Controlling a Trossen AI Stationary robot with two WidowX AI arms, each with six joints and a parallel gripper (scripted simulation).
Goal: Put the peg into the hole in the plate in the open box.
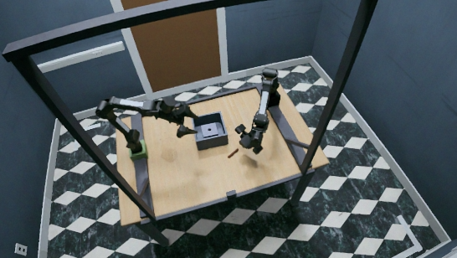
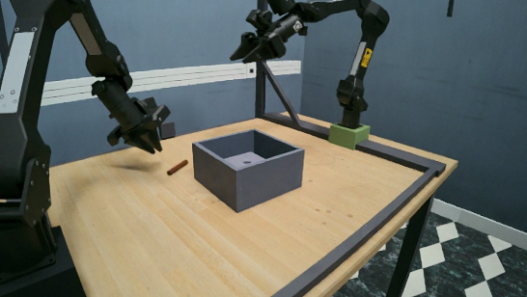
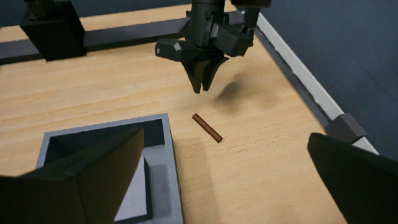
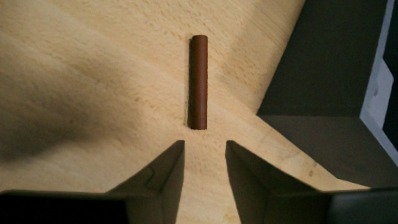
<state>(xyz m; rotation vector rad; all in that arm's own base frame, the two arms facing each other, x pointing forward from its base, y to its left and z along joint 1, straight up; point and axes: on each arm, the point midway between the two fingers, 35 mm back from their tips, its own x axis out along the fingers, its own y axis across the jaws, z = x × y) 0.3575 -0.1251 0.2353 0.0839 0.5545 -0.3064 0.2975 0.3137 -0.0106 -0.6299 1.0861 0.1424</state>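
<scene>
The brown peg (image 1: 233, 153) lies flat on the wooden table, just beside the open grey box (image 1: 210, 131). It also shows in the exterior view (image 2: 177, 167) and the left wrist view (image 3: 207, 127). The plate with its hole (image 2: 247, 162) lies at the box bottom. My right gripper (image 2: 145, 145) hovers a little above the table, pointing down, close to the peg (image 4: 198, 82). Its fingers stand a narrow gap apart and hold nothing. My left gripper (image 2: 241, 53) is wide open and empty, high above the box's far side.
A dark frame rail runs along the table edges. A green block (image 2: 348, 134) holds the left arm's base at the far edge. Tall gantry posts stand at the table's corners. The box (image 4: 350, 75) is close beside the right gripper.
</scene>
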